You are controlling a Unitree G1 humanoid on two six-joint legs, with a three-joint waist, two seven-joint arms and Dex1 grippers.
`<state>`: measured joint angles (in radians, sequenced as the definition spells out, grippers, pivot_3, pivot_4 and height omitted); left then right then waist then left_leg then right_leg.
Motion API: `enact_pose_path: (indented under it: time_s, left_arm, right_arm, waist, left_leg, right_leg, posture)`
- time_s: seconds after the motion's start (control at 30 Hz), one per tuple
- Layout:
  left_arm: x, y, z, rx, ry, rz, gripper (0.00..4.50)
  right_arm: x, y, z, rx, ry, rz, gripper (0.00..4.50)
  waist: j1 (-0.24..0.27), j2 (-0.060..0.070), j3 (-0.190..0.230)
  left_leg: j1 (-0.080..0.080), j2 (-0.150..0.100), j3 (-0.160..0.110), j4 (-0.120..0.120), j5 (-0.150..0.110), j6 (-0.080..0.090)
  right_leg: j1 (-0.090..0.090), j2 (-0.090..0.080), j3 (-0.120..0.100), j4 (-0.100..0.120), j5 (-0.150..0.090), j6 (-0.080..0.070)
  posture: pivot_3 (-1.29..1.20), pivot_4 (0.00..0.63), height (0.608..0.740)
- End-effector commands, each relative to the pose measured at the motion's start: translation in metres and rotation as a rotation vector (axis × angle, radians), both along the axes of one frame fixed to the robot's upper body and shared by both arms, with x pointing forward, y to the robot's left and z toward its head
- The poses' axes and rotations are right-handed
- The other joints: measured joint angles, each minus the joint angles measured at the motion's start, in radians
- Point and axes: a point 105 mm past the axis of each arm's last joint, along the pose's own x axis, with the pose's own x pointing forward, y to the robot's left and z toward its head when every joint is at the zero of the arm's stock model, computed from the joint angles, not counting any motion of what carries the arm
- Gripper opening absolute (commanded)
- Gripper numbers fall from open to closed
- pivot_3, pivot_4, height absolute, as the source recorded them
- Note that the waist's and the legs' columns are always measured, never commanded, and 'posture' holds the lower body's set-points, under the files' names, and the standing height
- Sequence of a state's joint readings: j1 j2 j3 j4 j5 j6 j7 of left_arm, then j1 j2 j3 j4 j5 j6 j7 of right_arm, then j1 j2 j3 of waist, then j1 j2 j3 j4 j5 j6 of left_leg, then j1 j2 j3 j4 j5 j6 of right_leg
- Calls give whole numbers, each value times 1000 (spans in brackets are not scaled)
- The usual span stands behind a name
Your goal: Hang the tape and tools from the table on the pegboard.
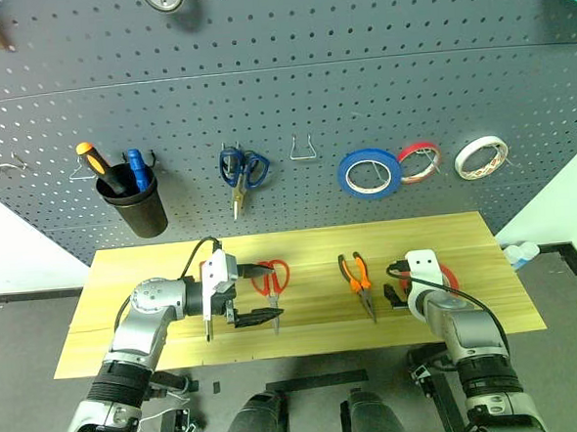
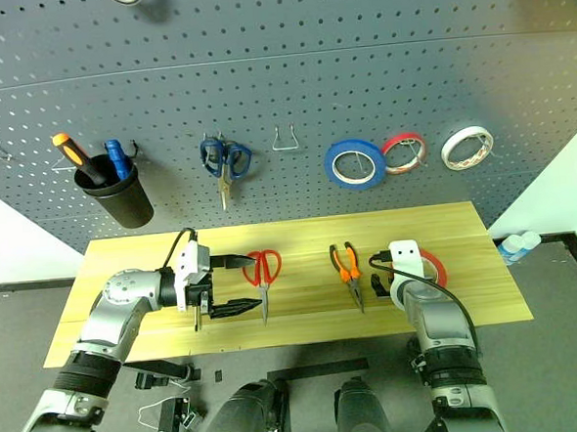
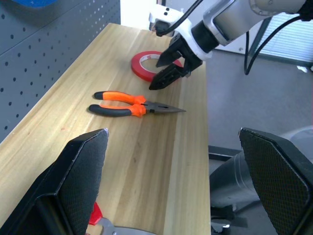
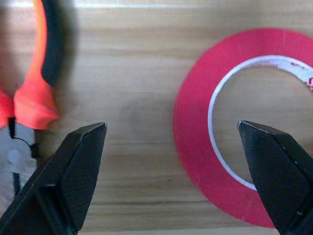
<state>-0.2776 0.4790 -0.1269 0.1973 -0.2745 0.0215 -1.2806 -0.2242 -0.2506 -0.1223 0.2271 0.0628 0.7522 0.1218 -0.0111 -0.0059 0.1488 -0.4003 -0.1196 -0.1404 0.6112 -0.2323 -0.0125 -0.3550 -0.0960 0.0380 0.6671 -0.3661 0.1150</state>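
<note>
Your red tape (image 4: 195, 147) lies flat on the table (image 1: 306, 340), at its right end, with the pliers (image 1: 359, 278) just to its left and the red-handled scissors (image 1: 272, 281) further left again. Your right claw (image 3: 165, 72) hangs just above the tape's left edge, jaws spread wide and holding nothing; one finger is over bare wood between tape and pliers, the other over the ring's hole. The step in hand looks like picking up the tape. Next you'd want to lower until the fingers straddle the ring's near wall, then close on it. Because the ring is thin and flat, it may slide instead of lifting. Left of the scissors, your left claw (image 1: 249, 295) also stands open and empty. Above the tape, the pegboard (image 1: 290, 79) already carries three rolls.
</note>
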Motion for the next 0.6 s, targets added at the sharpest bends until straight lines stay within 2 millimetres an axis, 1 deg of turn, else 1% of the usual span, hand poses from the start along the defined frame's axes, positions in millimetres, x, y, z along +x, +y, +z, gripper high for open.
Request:
enact_pose_path:
  time_s: [0.03,0.27,0.53,0.6]
  left_arm:
    - [-3,1,9,-17,-20,-10,4451]
    - [-6,2,9,-16,-15,-8,4451]
    - [-10,4,11,-13,-11,-6,4451]
    - [-11,4,12,-10,-11,-11,4451]
  right_arm:
    - [5,-5,6,-5,-30,-2,4500]
    - [4,-8,1,2,-16,-4,4500]
    - [0,-2,-8,41,9,28,4500]
    - [-2,0,-12,-12,21,80,4500]
  waist:
    - [0,0,0]
    - [1,1,4]
    - [0,-2,8]
    - [0,-2,9]
  left_leg:
    - [0,0,0,0,0,0]
    - [-2,0,0,0,0,0]
    - [-2,0,0,0,0,0]
    - [-2,0,0,0,0,0]
  right_leg:
    - [0,0,0,0,0,0]
    - [-2,0,0,0,0,0]
    - [-2,0,0,0,0,0]
    - [-2,0,0,0,0,0]
  posture:
    - [87,175,740]
    - [91,180,740]
    - [101,186,740]
    - [103,191,740]
